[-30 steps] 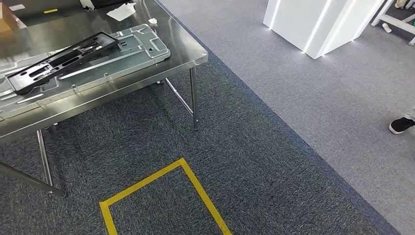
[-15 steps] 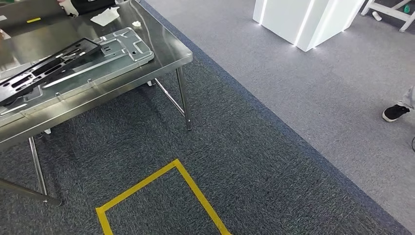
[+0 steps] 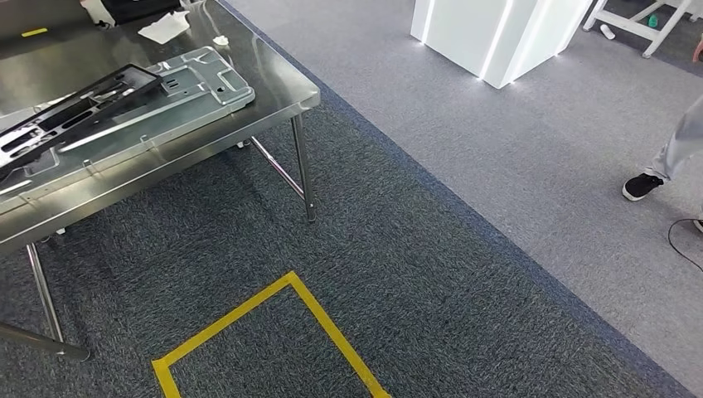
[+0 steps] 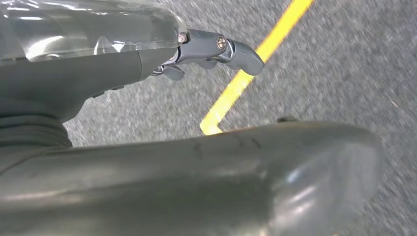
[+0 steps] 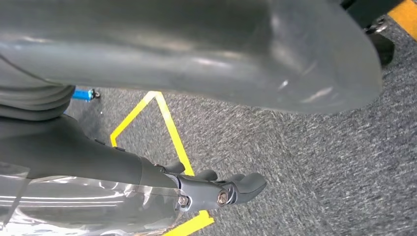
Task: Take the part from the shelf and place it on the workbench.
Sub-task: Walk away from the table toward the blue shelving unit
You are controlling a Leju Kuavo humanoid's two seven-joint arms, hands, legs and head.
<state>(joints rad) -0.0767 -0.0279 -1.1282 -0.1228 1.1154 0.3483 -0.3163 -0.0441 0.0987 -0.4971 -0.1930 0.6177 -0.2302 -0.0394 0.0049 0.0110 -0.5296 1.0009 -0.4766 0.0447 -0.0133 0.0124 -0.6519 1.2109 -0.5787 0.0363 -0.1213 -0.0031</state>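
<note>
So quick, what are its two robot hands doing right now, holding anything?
Left robot hand: holds nothing, fingers loosely apart, hanging over the carpet.
Right robot hand: holds nothing either, fingers loosely apart, hanging over the carpet.

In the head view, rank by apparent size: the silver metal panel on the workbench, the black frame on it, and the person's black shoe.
1. silver metal panel
2. black frame, though the picture's edge cuts both
3. black shoe, smallest, though it lies farther off
</note>
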